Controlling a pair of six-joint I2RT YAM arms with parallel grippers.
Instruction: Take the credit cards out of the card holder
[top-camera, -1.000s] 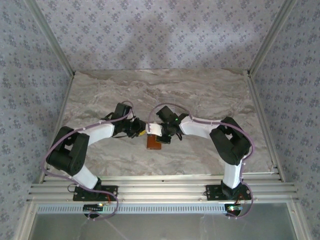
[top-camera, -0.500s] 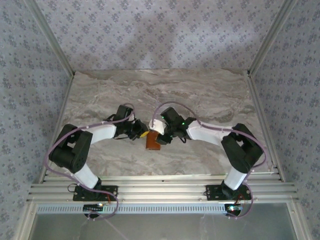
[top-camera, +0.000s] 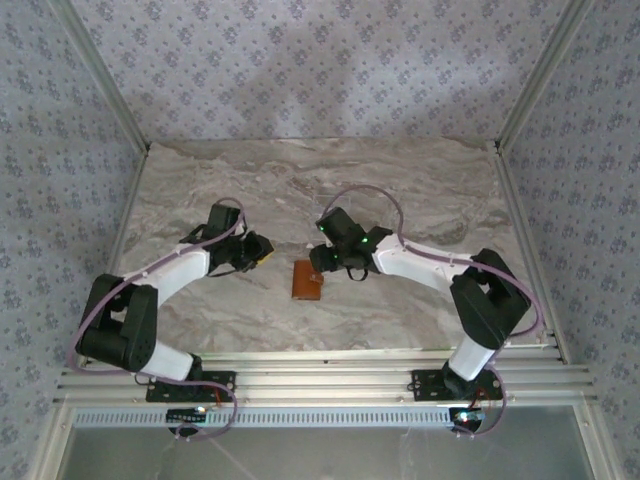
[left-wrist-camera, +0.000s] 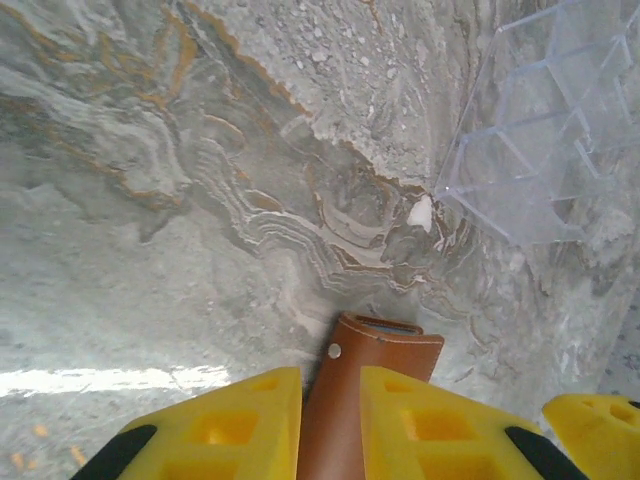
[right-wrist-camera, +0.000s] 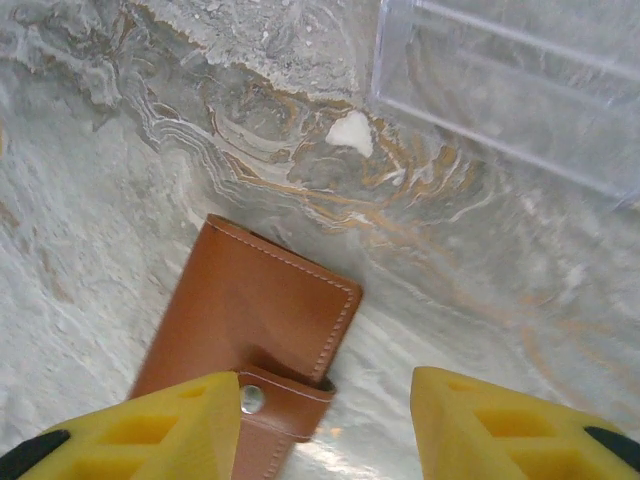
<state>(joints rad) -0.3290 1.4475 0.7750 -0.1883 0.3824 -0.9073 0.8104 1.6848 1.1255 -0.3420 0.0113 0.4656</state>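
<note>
The table (top-camera: 420, 190) has a grey marble-patterned top with brown veining. A brown wallet (top-camera: 306, 280) lies flat and closed on it, midway between left and right and closer to the near edge than the far edge. A clear ridged tray (right-wrist-camera: 520, 90) also rests on the top, near the wallet but apart from it.

Overhead view looks down; close wrist views share card holder (right-wrist-camera: 250, 330).

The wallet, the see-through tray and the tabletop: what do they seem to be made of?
Wallet: smooth tan leather or an imitation; stitched edges, metal snap.
Tray: clear rigid plastic, glossy and ridged; the surface beneath shows through.
Tabletop: marble look, grey with brownish veins; perhaps only a printed surface.
</note>
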